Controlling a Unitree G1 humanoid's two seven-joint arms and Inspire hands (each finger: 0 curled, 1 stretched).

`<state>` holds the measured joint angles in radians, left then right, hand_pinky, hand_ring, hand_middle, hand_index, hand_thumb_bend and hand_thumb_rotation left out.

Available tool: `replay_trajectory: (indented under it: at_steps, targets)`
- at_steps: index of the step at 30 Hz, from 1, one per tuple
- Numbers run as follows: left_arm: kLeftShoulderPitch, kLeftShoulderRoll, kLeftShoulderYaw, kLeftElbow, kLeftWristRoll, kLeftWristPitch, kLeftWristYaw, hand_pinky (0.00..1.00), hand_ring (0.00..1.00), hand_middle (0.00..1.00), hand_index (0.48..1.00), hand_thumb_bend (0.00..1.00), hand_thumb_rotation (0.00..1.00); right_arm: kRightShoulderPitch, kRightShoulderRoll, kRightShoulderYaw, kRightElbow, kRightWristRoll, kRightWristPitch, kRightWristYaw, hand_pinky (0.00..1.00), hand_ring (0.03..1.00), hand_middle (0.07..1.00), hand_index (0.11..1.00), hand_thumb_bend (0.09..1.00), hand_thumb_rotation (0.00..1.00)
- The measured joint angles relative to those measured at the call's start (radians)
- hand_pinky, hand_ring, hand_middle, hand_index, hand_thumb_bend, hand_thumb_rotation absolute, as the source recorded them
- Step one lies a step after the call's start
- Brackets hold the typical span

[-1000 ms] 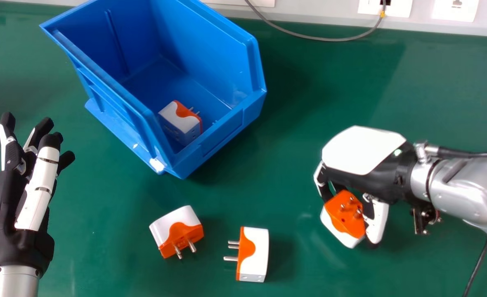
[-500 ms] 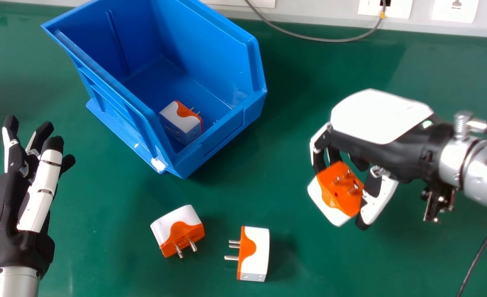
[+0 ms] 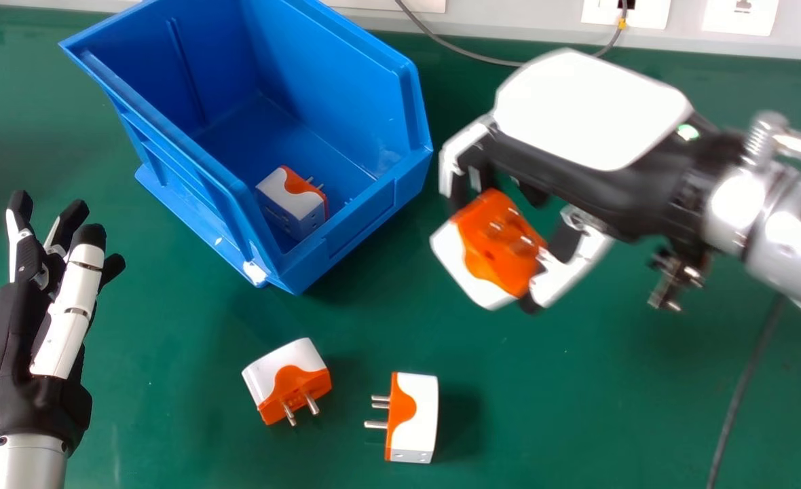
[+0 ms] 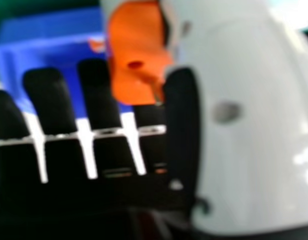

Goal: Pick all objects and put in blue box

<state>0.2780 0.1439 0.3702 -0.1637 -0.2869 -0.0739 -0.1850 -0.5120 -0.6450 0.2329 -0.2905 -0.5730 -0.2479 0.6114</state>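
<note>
A blue molded-plastic bin (image 3: 356,88), smooth-walled with a ribbed side and sloping rim, sits on a glossy green tabletop (image 3: 550,421). Inside, near its low front lip, lies a blocky white-and-orange plug adapter (image 3: 290,204).

To the bin's right, the robot's right hand (image 3: 587,112), with a smooth white plate on its back, grips a held plug adapter (image 3: 499,248) above the table. Its fingers and thumb pinch the hard plastic block, whose orange face has round metal pins.

Nearer the viewer, two more lie on the table: a tilted plug adapter (image 3: 285,380) with rounded white shoulders, and an upright plug adapter (image 3: 412,418), its shiny pins pointing left. At the left edge, the left hand (image 3: 20,346), matte black and white, has its fingers extended and apart.
</note>
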Motion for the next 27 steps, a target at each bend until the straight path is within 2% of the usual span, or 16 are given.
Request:
replay_trajectory:
  at_steps: [7, 14, 19, 21, 27]
  targets:
    - [-0.001, -0.002, -0.001, 0.002, -0.002, -0.005, -0.001, 0.86, 0.93, 0.96, 0.955, 0.34, 0.62, -0.134, 0.121, 0.083, 0.163, -0.057, -0.026, -0.054, 0.19, 0.241, 0.401, 0.49, 0.515, 0.0]
    - [-0.005, -0.002, -0.004, 0.007, -0.001, -0.022, -0.015, 0.88, 0.94, 0.97, 0.958, 0.35, 0.63, -0.298, 0.247, 0.166, 0.371, -0.15, -0.031, -0.129, 0.21, 0.262, 0.404, 0.497, 0.514, 0.0]
    - [-0.006, 0.0, -0.003, 0.023, 0.012, -0.035, -0.015, 0.88, 0.95, 0.97, 0.96, 0.34, 0.63, -0.456, 0.349, 0.228, 0.596, -0.202, -0.021, -0.189, 0.25, 0.306, 0.426, 0.502, 0.514, 0.0]
    - [-0.006, 0.0, -0.003, 0.025, 0.012, -0.036, -0.015, 0.89, 0.95, 0.97, 0.962, 0.34, 0.63, -0.509, 0.375, 0.254, 0.68, -0.233, -0.023, -0.219, 0.28, 0.343, 0.451, 0.499, 0.513, 0.0]
    - [-0.004, -0.001, -0.001, 0.026, 0.01, -0.036, -0.013, 0.88, 0.95, 0.97, 0.962, 0.34, 0.63, -0.638, 0.452, 0.313, 0.909, -0.303, 0.007, -0.303, 0.27, 0.348, 0.463, 0.51, 0.51, 0.0]
